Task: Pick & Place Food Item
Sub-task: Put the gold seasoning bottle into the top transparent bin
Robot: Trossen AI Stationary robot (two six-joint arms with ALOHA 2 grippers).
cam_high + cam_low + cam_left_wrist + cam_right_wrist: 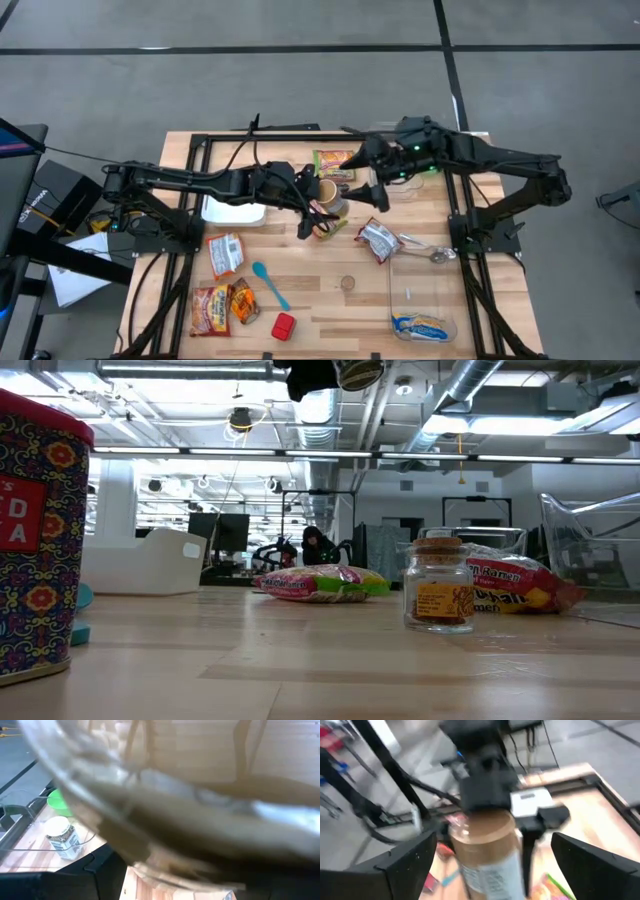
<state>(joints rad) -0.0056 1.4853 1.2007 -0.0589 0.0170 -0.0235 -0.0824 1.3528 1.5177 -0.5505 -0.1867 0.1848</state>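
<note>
From above, the left gripper grips a peanut butter jar over the table's middle; the right gripper stands just right of it, fingers spread wide.

At table height, the jar hangs high (only its bottom shows).

The right wrist view shows the jar between the spread fingers.

**Wooden worktop, scattered with food and tools**

The pale plank worktop carries a white bin at nine o'clock, snack packets and a blue spoon toward seven, a red block at six, a clear container at four, a small corked jar near the centre.
</note>
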